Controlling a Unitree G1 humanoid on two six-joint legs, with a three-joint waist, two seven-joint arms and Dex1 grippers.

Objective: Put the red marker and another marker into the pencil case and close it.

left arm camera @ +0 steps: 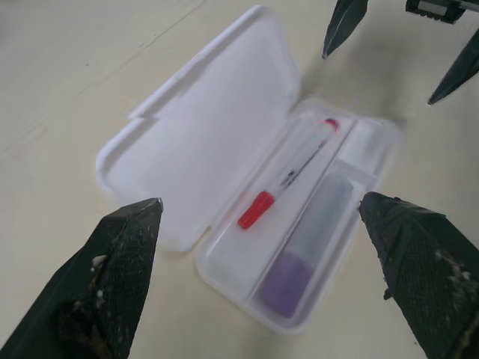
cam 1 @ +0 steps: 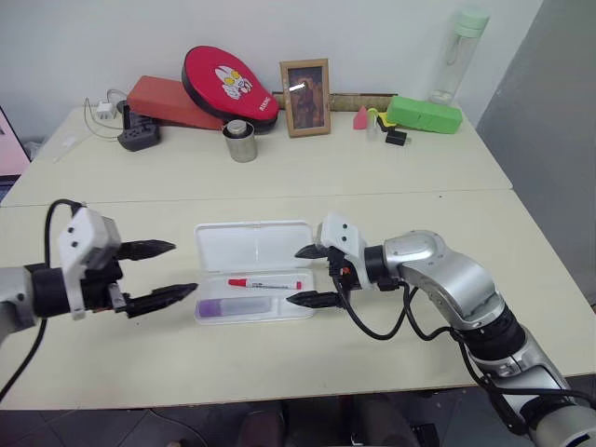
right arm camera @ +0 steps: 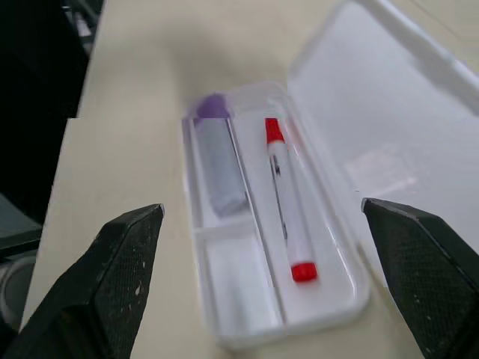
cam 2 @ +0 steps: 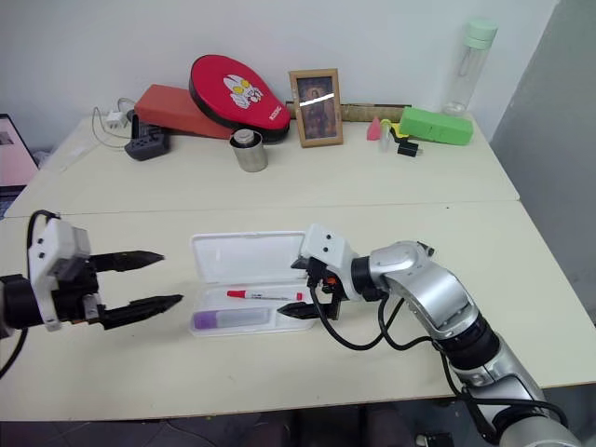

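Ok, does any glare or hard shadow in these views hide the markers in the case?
No. Left eye view: a glare streak crosses the picture frame at the back, far from the work, and shadows on the table are soft. Left wrist view: the pencil case lid is bright, but the red marker and purple marker read plainly. Right wrist view: both markers evenly lit.

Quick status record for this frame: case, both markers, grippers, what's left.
pencil case: open, lid laid flat behind the tray
red marker: in the tray's long rear compartment
purple marker: in the front compartment
left gripper: open, holding nothing, beside the case's left end
right gripper: open, holding nothing, at the case's right end
remaining: close the lid
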